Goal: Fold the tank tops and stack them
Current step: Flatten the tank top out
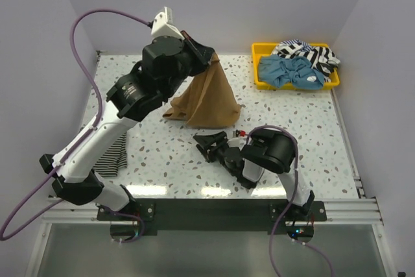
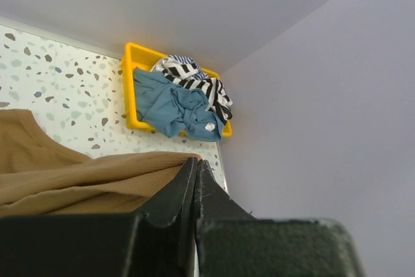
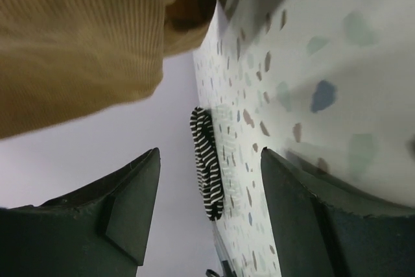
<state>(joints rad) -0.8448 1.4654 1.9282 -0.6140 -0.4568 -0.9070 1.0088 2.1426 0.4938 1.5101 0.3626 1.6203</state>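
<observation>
Tank top (image 1: 207,102) hanging from left claw (image 1: 212,55), right claw (image 1: 207,148) open nearby

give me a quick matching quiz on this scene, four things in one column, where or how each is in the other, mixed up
1 tan tank top
2 light blue tank top
3 striped tank top by the left arm
4 right gripper

a in the yellow tray
b open, holding nothing
c flat on the table
d hanging from the shut left gripper

Pairs: 1-d, 2-a, 3-c, 4-b
</observation>
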